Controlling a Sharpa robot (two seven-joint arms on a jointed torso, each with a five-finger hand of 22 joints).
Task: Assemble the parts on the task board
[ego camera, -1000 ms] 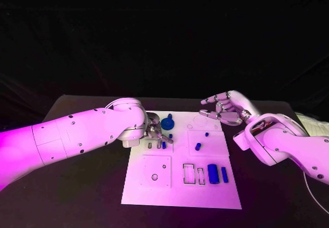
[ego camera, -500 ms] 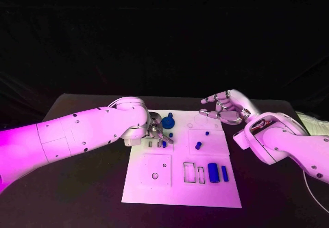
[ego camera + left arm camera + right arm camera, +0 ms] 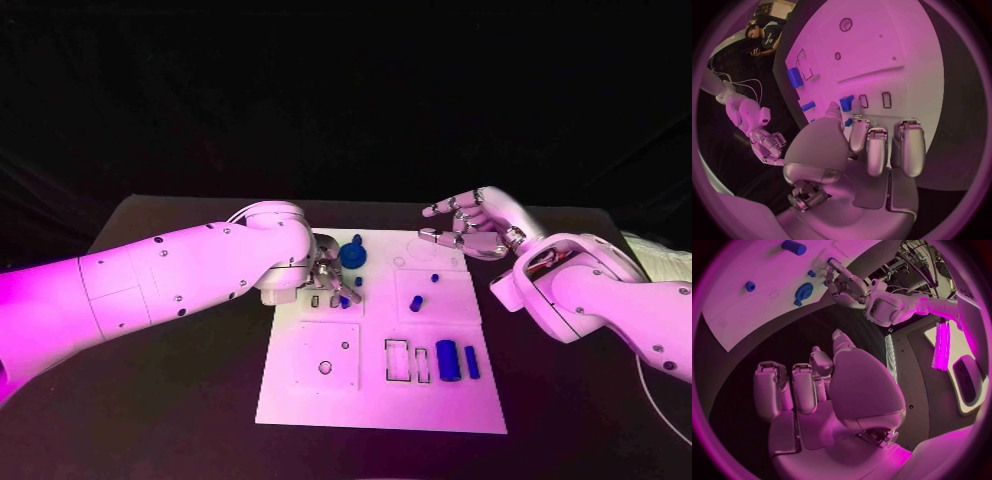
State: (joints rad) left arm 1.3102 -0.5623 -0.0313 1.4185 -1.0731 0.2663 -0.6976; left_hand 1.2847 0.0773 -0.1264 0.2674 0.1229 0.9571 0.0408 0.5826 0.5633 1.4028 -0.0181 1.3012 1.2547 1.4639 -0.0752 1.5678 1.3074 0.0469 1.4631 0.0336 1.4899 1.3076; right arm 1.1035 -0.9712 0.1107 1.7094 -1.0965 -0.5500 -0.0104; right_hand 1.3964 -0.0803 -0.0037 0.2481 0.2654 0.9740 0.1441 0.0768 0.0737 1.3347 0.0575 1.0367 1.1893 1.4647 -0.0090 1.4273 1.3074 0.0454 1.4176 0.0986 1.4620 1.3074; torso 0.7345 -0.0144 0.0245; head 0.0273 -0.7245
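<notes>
Nearest to the robot on the white rectangular task board (image 3: 382, 400) lie a fat blue cylinder part (image 3: 447, 361) and, just beside it, a thin blue rod part (image 3: 472, 366), next to two empty rectangular slots (image 3: 407, 363); these have stayed where they were one second ago. Farther along the board, a small blue peg part (image 3: 415, 303) also has not moved. Over the board's far left part, the left hand (image 3: 329, 280) has shifted only a little in the last second. Its fingers (image 3: 869, 145) are curled downward, and in the left wrist view the thumb and a finger are around, but not yet closed on, a small blue block part (image 3: 846, 103) just beside a row of small slots. I judge that it is about to be gripped and is not yet seated. Close by lies a round blue gear-like part (image 3: 352, 258). Beyond the board's far right corner, the right hand (image 3: 473, 229) still hovers above the black surface (image 3: 173, 360), fingers apart and holding nothing.
</notes>
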